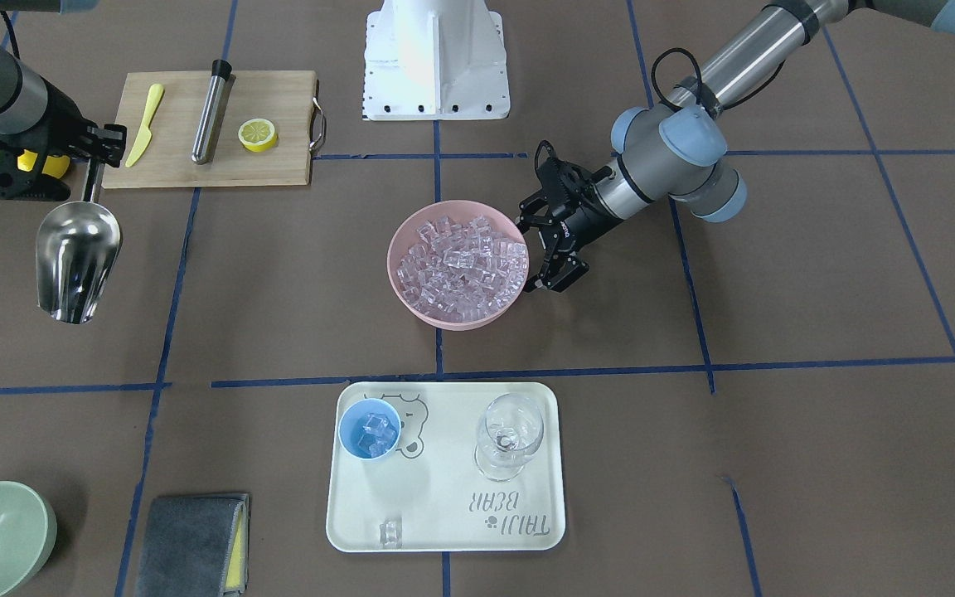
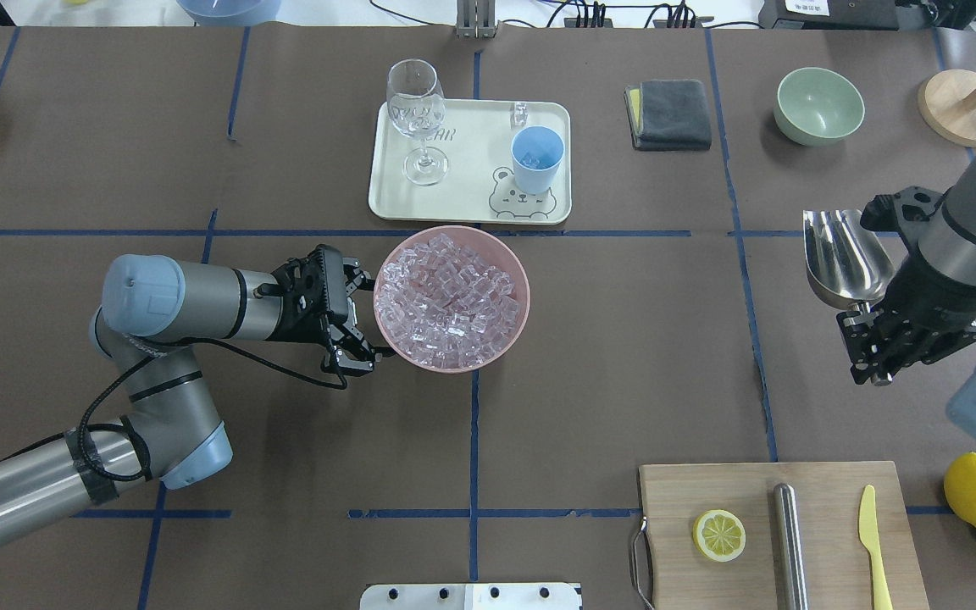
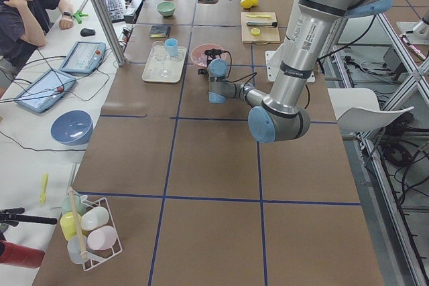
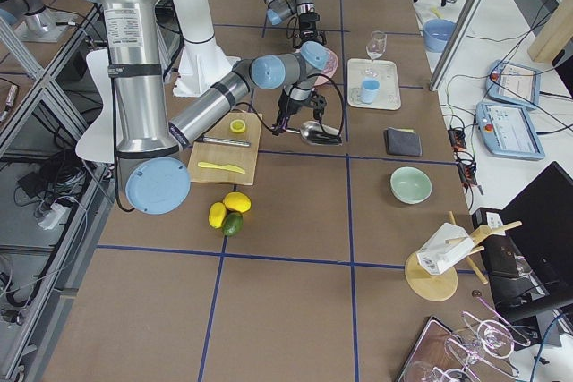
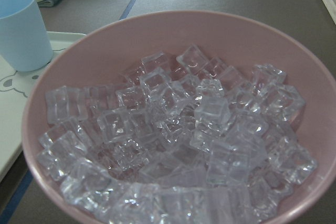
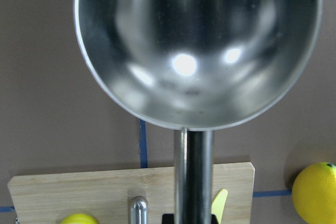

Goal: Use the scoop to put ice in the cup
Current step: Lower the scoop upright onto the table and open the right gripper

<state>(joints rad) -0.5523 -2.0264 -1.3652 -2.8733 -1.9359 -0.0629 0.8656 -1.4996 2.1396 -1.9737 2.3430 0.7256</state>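
Left gripper [image 2: 363,320] sits at the left rim of the pink bowl [image 2: 451,229], jaws apart, fingers just beside the rim. Contact can't be told, but it is probably there to brace the bowl against scoop pushes. The bowl is heaped with ice [image 2: 450,296], mid-table, so either arm can reach it.

Just beyond the bowl is the tray [image 2: 471,169]. The wine glass [image 2: 416,110] stands on its left. The cup [image 2: 536,161] stands upright on its right, close to the bowl for a short carry, with a few cubes already inside. One stray cube [image 2: 519,110] lies on the tray's far edge, likely a spill.

Far right, the right gripper [image 2: 861,320] is clamped on the handle of the scoop [image 2: 844,258]. The scoop is held off the table with its trough up and empty, well apart from the bowl — another load looks possible.

Near right is a cutting board [image 2: 742,491] with a lemon half, a steel cylinder and a yellow knife; whole lemons lie beside it. Far right are a grey cloth [image 2: 670,114] and a green bowl [image 2: 818,106].

The table [image 2: 623,356] is covered in brown with a grid of blue tape. An operator [image 3: 27,5] sits at a side desk with tablets.
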